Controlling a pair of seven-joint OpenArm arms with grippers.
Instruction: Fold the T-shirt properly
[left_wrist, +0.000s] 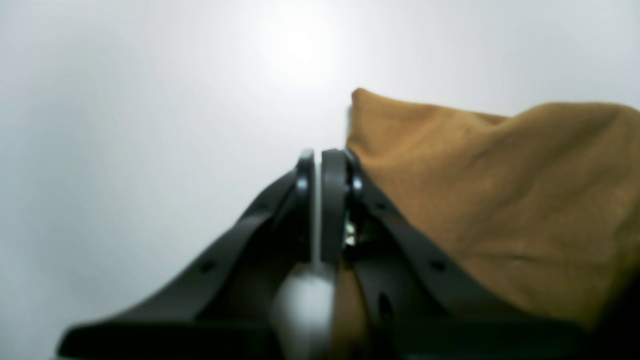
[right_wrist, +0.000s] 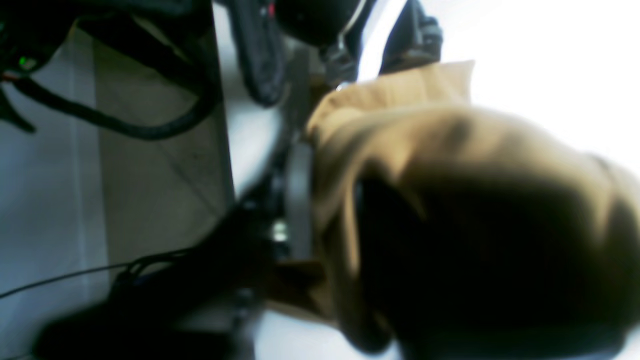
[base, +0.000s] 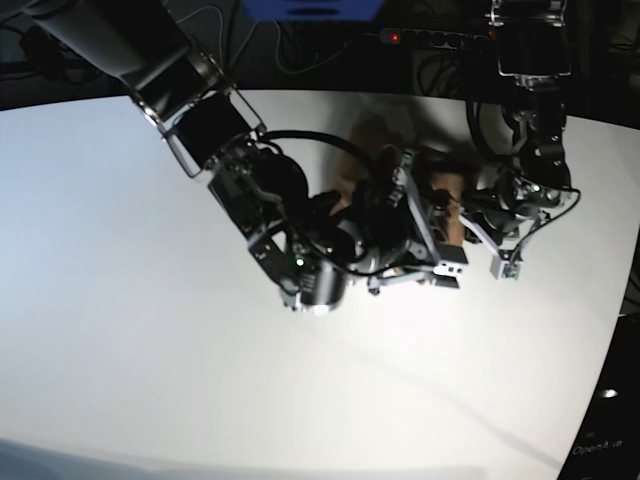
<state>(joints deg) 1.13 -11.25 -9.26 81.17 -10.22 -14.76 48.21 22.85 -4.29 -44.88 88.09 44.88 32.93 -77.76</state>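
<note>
Both our arms are bunched mid-table (base: 150, 330), toward the far edge, with the T-shirt (base: 448, 208) wedged between and under them; the base view shows only scraps of tan cloth behind the hardware.

Left gripper (left_wrist: 317, 162): fingers together, just a thin sliver of light between the pads. No cloth visible between the tips. The tan fabric sits bunched just beside its right finger (left_wrist: 334, 200), touching the outer side, and rises in a peaked fold above the white surface.

Right gripper (right_wrist: 300, 200): view is heavily blurred. Tan fabric drapes thick across the frame right against the finger (right_wrist: 299, 210), with a dark shadowed hollow under the fold. We can't tell whether its fingers are apart or clamped on the cloth.

Black cables (right_wrist: 125, 125) run along the table edge behind it.
</note>
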